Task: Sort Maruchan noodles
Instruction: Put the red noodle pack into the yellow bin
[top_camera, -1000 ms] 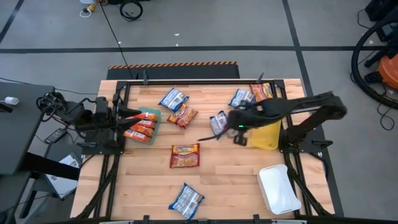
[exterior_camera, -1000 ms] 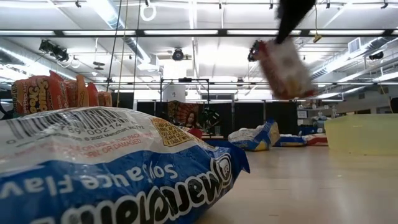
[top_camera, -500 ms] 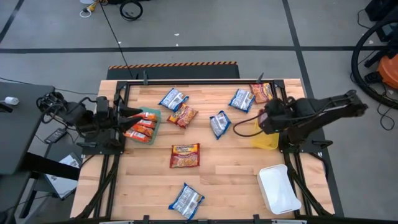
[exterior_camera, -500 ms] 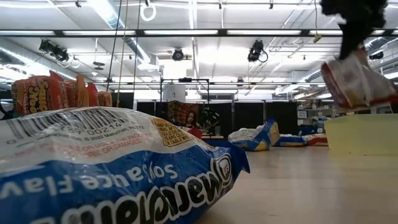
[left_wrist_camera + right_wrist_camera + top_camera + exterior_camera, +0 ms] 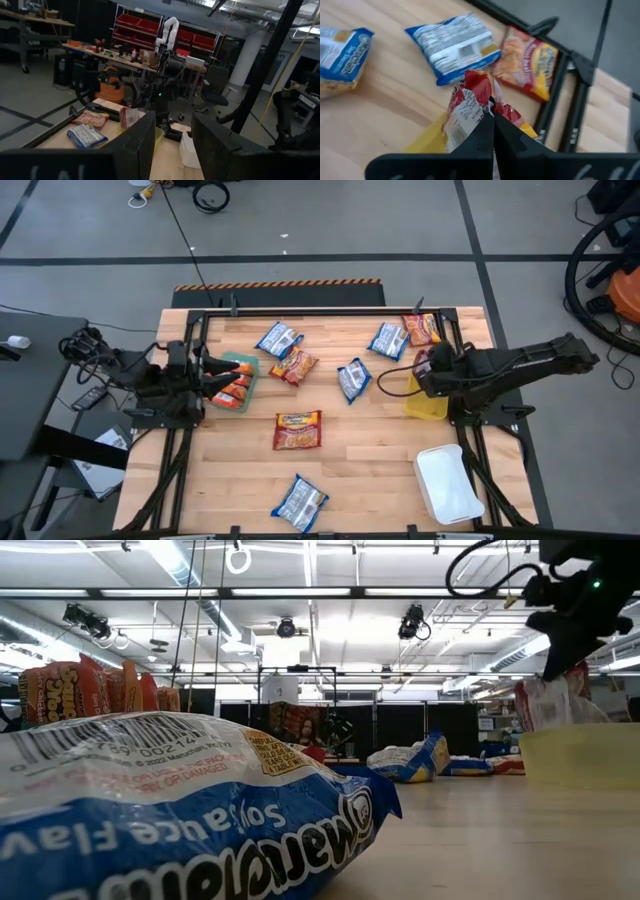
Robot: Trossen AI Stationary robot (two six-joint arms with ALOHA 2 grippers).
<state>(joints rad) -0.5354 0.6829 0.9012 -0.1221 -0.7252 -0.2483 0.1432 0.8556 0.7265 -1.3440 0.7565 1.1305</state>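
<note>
Right gripper point(image 5: 490, 117) is pinched tight on the top edge of a silvery-red packet point(image 5: 470, 107), which hangs below the fingertips with its long axis near vertical — directly over the yellow bin point(image 5: 428, 395) at the table's 3 o'clock edge. In the low view the packet's lower end already dips behind the bin's near wall, so the coming release looks like a straight drop; whether anything else lies in that bin cannot be told. Left gripper point(image 5: 172, 137) waits at the 9 o'clock edge, fingers parted and holding nothing, just beside the teal bin point(image 5: 243, 363), which carries a row of orange-red packets point(image 5: 228, 387). The white bin point(image 5: 447, 483), toward 5 o'clock, appears to hold nothing. Loose on the wood: blue-and-white packets point(image 5: 278, 339) toward 12 and 6 — and an orange-red one point(image 5: 297, 430) near centre, roughly between the arms.
</note>
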